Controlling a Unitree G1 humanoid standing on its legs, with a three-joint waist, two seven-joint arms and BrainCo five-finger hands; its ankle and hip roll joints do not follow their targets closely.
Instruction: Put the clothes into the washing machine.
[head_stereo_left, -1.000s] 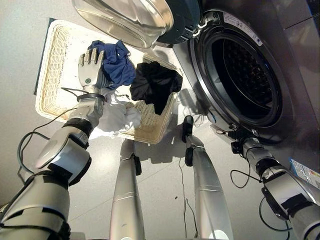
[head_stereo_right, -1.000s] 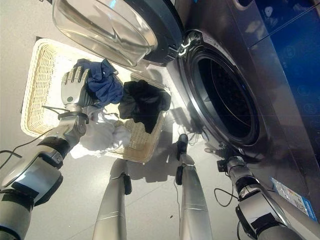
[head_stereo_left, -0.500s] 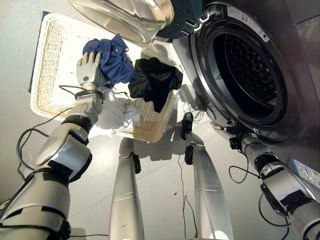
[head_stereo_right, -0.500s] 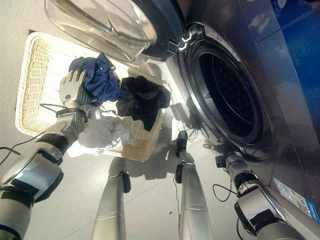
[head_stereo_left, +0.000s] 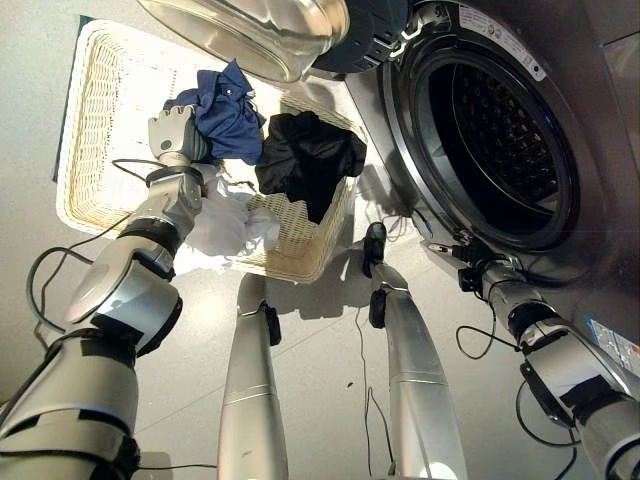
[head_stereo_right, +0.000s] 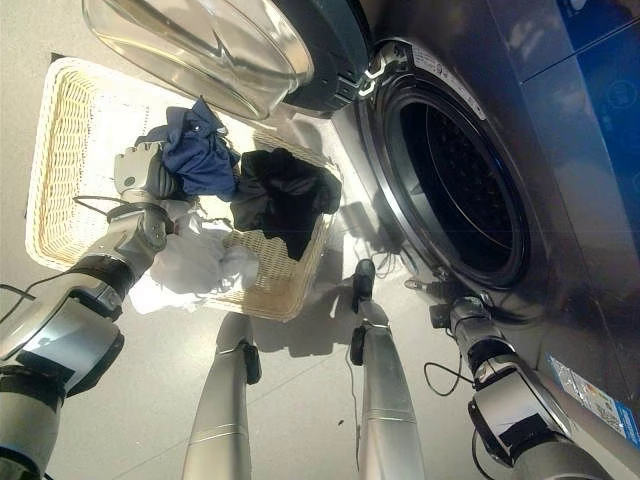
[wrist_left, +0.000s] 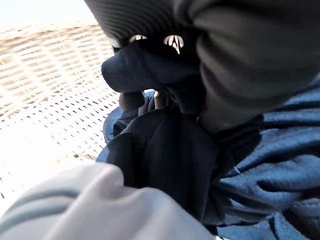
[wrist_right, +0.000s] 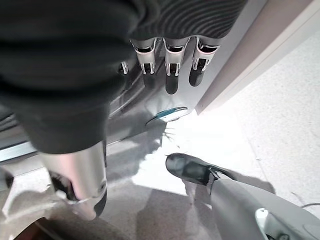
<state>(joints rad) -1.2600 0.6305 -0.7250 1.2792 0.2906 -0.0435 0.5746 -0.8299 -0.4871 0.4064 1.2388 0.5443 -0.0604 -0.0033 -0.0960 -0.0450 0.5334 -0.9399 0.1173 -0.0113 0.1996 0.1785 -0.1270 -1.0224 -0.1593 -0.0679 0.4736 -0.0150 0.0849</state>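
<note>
The robot's left hand reaches into a pale wicker laundry basket that sits on the floor. Its fingers are curled round a bunched dark blue garment, which still lies among the other clothes near the middle of the basket. In the left wrist view the blue cloth wraps over the dark fingertips, with the wicker weave showing behind.

A black garment lies heaped over the basket's edge nearest the washing machine. A white garment lies at the basket's front edge and spills over it toward the floor.

The washing machine stands just beside the basket. Its round glass door is swung wide open over the basket's far edge, and the dark perforated drum is exposed.

The right hand hangs low against the machine's grey front panel, below the drum opening. Its fingers are straight and relaxed, and it holds nothing.
</note>
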